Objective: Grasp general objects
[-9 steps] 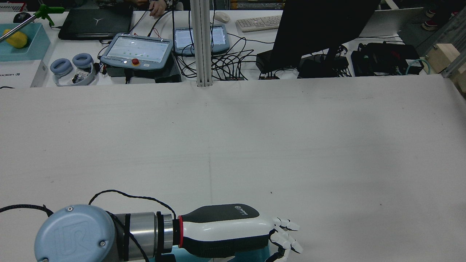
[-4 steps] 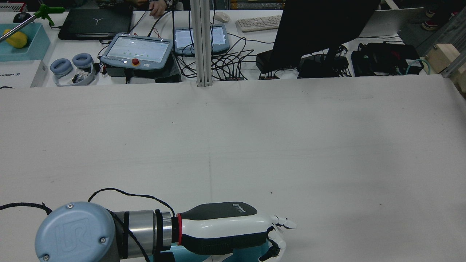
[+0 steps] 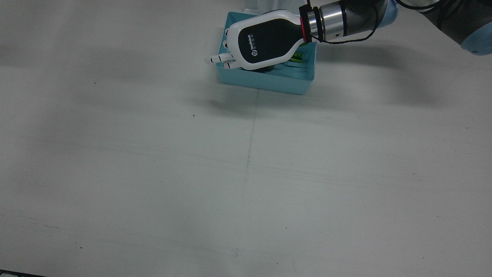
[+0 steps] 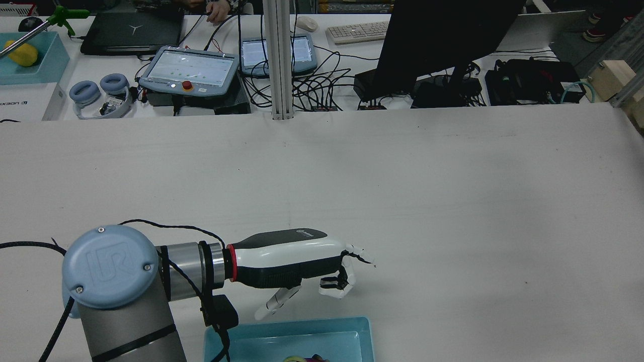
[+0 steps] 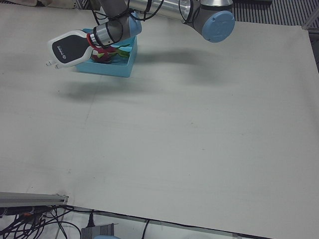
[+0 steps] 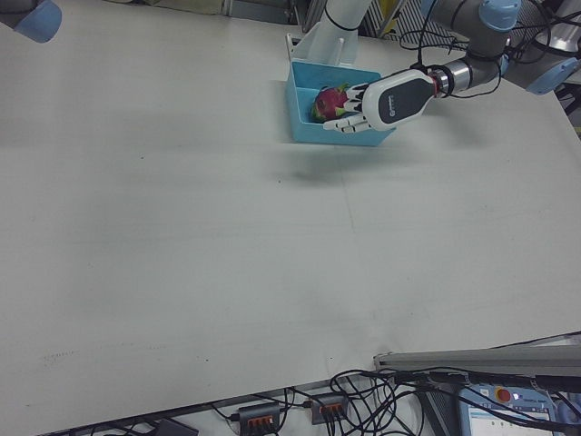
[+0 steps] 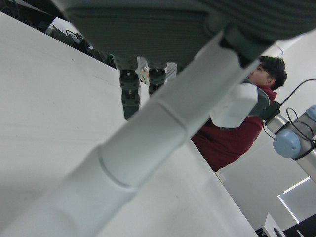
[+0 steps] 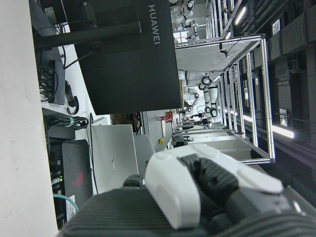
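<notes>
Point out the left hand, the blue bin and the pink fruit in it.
left hand (image 3: 265, 42), front view, on the black back cover.
blue bin (image 3: 265, 82), front view, on its near wall.
pink fruit (image 6: 329, 100), right-front view, on its exposed side.

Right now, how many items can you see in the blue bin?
1 at least: a pink dragon fruit with green tips, partly beneath the left hand, which may hide more.

One shallow light-blue plastic tray (image 3: 265, 82) sits on one white table (image 3: 153, 173); one pink dragon fruit (image 6: 329, 102) lies inside.
</notes>
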Robot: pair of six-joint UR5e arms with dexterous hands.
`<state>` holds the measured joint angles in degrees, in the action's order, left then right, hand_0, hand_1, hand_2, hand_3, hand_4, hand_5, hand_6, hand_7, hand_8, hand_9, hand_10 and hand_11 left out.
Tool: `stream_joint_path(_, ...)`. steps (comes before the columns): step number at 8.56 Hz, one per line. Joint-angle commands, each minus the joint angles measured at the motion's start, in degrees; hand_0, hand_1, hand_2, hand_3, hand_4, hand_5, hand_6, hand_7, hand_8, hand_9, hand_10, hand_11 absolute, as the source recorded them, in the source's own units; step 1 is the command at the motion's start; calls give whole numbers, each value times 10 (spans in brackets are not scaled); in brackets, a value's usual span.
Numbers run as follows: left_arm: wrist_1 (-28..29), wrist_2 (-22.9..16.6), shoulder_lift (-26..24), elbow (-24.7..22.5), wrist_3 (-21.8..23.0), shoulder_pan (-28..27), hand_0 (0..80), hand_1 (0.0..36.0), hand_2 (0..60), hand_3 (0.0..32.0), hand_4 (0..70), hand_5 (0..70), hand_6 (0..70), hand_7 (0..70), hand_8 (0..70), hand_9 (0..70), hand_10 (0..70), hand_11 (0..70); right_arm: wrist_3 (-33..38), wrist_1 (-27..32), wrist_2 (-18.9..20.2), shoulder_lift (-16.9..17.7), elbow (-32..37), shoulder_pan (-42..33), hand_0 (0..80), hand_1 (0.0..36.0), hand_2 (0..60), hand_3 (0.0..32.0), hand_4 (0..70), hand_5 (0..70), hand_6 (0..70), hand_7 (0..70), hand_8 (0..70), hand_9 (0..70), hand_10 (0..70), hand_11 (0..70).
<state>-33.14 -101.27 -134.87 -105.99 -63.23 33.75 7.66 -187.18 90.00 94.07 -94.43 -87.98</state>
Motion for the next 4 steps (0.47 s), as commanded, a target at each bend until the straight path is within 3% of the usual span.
stream_joint_path(1, 161, -1, 11, 137, 141, 126, 800, 360, 600, 0, 700, 700, 700, 700, 150, 186, 123, 221, 0, 1, 0, 0, -1, 0, 0, 0, 0, 0, 0, 0, 0, 0, 0, 0, 0, 0)
stream_joint_path(2, 202, 11, 11, 172, 172, 153, 800, 360, 600, 0, 700, 700, 700, 700, 153, 192, 141, 244, 1, 1, 0, 0, -1, 0, 0, 0, 0, 0, 0, 0, 0, 0, 0, 0, 0, 0)
stream_joint_path(3, 239, 19, 14, 197, 196, 182, 800, 360, 600, 0, 700, 700, 700, 700, 187, 242, 163, 276, 1, 1, 0, 0, -1, 1, 0, 0, 0, 0, 0, 0, 0, 0, 0, 0, 0, 0)
stream_joint_path(4, 277, 19, 14, 224, 217, 214, 800, 360, 600, 0, 700, 700, 700, 700, 273, 363, 267, 421, 0, 1, 0, 0, -1, 0, 0, 0, 0, 0, 0, 0, 0, 0, 0, 0, 0, 0)
